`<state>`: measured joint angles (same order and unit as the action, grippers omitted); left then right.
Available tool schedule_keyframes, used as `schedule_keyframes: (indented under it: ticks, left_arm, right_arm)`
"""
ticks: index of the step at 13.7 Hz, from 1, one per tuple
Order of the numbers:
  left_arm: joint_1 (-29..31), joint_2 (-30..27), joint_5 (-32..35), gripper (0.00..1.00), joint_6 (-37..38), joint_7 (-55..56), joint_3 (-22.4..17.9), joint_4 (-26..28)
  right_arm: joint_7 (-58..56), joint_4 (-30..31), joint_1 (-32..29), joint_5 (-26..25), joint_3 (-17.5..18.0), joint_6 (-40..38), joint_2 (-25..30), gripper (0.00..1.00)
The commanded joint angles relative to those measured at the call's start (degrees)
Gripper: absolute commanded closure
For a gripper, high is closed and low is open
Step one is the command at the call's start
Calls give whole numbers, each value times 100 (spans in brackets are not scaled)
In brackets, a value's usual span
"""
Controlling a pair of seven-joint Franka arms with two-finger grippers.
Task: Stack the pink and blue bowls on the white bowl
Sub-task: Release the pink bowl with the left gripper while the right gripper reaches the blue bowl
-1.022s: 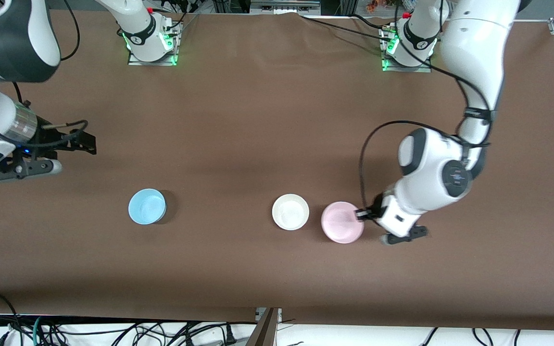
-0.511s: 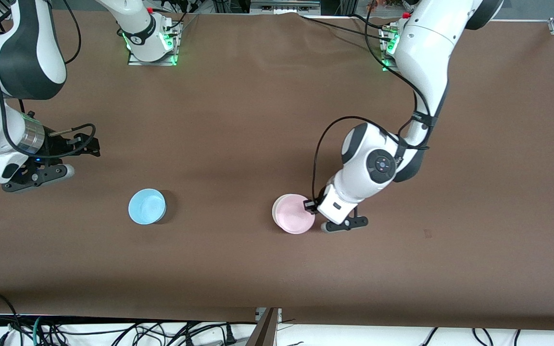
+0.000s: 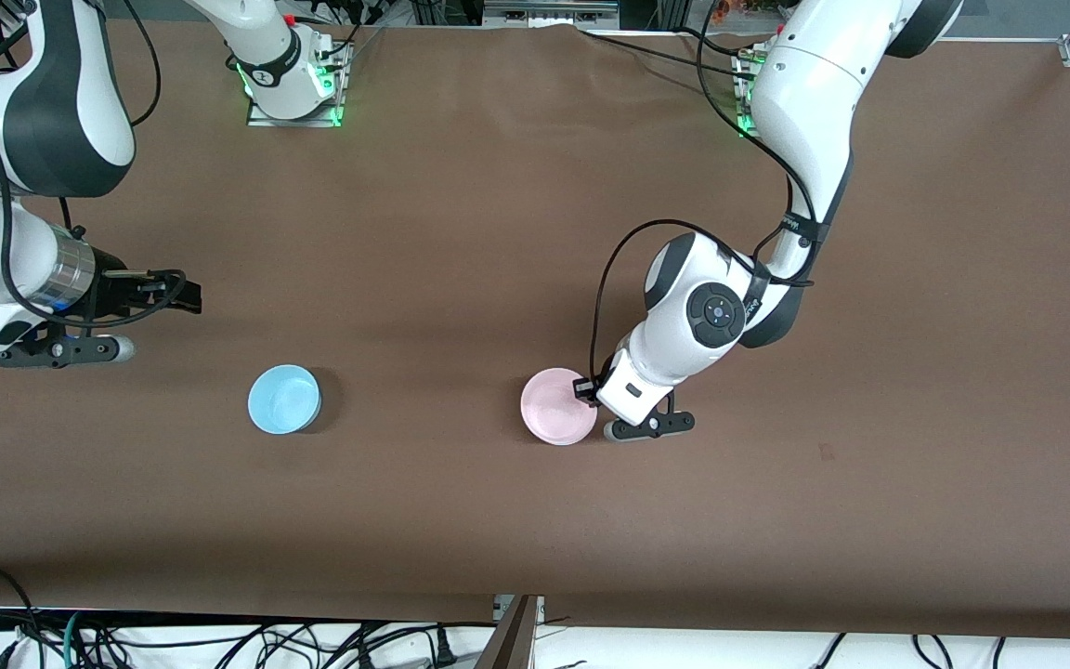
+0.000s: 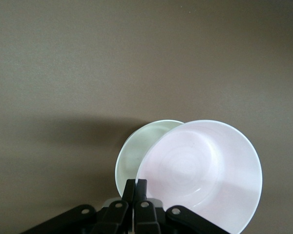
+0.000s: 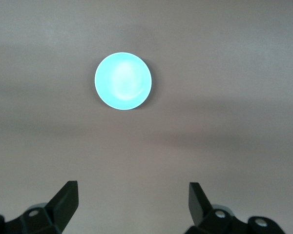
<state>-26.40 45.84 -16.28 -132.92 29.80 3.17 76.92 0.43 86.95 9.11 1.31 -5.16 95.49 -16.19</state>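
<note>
My left gripper [image 3: 583, 389] is shut on the rim of the pink bowl [image 3: 556, 419] and holds it over the white bowl. In the front view the white bowl is hidden under it. In the left wrist view the pink bowl [image 4: 205, 170] overlaps the white bowl [image 4: 136, 151], which shows as a crescent beside it, and my left gripper [image 4: 136, 187] pinches the pink rim. The blue bowl [image 3: 283, 399] sits alone toward the right arm's end of the table. My right gripper [image 3: 184, 295] is open and empty in the air. The blue bowl also shows in the right wrist view [image 5: 123, 81].
The brown table cover [image 3: 498, 232] carries nothing else. Cables hang along the table edge nearest the front camera [image 3: 219, 641]. The two arm bases [image 3: 293, 84] stand along the edge farthest from the front camera.
My left gripper has carried the pink bowl from beside the white bowl to over it, covering it in the front view. My right gripper has lowered slightly.
</note>
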Motion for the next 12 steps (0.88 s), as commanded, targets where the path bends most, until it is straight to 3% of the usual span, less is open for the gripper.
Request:
schedule_keyframes:
  ticks: [1, 9, 12]
  left_arm:
    - [-76, 135, 72, 100, 12, -27, -70, -107]
    - [-76, 232, 301, 100, 12, -27, -62, -37]
    - [-76, 319, 292, 100, 3, 35, -70, -37]
  right_arm:
    - [133, -55, -15, -243, 15, 30, -16, 0]
    - [203, 15, -77, -131, 15, 460, -192, 0]
    - [90, 199, -76, -131, 24, 917, -533, 0]
